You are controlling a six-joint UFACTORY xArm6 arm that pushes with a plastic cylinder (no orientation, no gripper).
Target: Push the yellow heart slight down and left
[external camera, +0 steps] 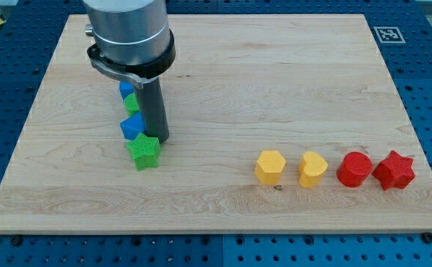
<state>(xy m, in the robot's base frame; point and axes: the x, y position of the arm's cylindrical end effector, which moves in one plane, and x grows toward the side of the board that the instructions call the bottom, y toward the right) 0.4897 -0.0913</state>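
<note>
The yellow heart (pixel 312 169) lies on the wooden board (pixel 223 89) at the lower right, between a yellow hexagon (pixel 270 166) on its left and a red cylinder (pixel 354 169) on its right. A red star (pixel 394 170) ends that row at the right. My tip (pixel 160 139) is far to the left of the heart, touching the top right of a green star (pixel 144 152) and beside a blue block (pixel 132 126).
Another green block (pixel 131 102) and another blue block (pixel 125 89) stand partly hidden behind the rod at the left. A black-and-white marker (pixel 389 34) sits just outside the board's top right corner. A blue perforated table surrounds the board.
</note>
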